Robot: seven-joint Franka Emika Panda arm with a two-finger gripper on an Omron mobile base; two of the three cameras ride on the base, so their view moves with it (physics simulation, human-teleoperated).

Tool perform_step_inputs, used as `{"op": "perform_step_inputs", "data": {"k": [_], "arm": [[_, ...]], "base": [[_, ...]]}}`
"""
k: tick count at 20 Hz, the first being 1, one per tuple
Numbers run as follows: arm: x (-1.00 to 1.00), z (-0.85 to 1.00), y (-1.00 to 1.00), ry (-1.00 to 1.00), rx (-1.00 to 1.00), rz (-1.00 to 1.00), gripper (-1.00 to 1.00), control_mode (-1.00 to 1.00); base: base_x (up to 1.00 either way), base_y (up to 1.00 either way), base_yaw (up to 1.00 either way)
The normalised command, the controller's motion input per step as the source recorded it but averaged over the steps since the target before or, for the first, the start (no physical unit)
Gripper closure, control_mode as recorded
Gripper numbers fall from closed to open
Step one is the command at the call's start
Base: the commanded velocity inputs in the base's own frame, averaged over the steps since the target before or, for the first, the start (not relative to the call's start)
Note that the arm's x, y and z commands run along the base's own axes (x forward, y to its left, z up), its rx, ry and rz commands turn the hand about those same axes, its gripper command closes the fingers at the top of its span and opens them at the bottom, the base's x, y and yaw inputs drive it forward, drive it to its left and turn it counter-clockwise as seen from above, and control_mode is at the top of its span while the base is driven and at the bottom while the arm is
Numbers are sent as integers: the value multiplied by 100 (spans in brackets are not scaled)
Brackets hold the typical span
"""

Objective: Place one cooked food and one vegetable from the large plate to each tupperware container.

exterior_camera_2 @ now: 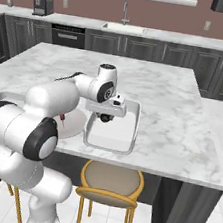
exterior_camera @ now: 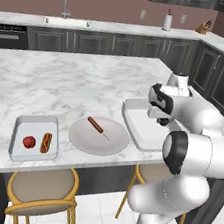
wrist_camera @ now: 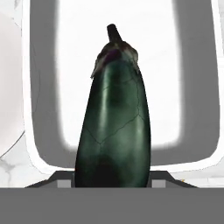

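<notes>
A dark green eggplant [wrist_camera: 113, 127] hangs stem-forward between my fingers, and my gripper [exterior_camera: 160, 122] is shut on it just above the larger tupperware container [exterior_camera: 140, 134]. From the hand view, that container's floor and rim [wrist_camera: 27, 87] lie right below the eggplant. The large plate [exterior_camera: 86, 138] sits to the container's left and carries one brown sausage on a stick [exterior_camera: 96, 125]. Farther left, the smaller container [exterior_camera: 22, 124] holds the red tomato [exterior_camera: 28, 142] and a hot dog [exterior_camera: 46, 142]. In the right base view my gripper [exterior_camera_2: 104, 117] hovers over the larger container [exterior_camera_2: 115, 134].
Both containers and the plate stand near the front edge of the marble island [exterior_camera: 62, 82]. Yellow-framed stools [exterior_camera: 43, 187] sit under that edge. A sink and tap [exterior_camera: 64, 14] are on the far counter, and the far half of the island is open marble.
</notes>
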Motion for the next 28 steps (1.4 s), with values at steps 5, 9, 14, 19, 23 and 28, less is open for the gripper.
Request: {"op": "perform_step_inputs", "data": {"k": [5,9,14,19,23,28], "arm": [[6,-46,-52,2,-9,0,100,-100],[21,-26,0,0,-2,4,100,-100],[46,-32,0,0,-5,7,100,-100],[45,-14,-6,0,0,5,100,-100],[24,-21,-33,0,0,3,100,-100],[10,-25,-6,1,0,1,100,-100]], "base": [[0,0,0],[0,0,0],[0,0,0],[0,0,0],[0,0,0],[0,0,0]]}}
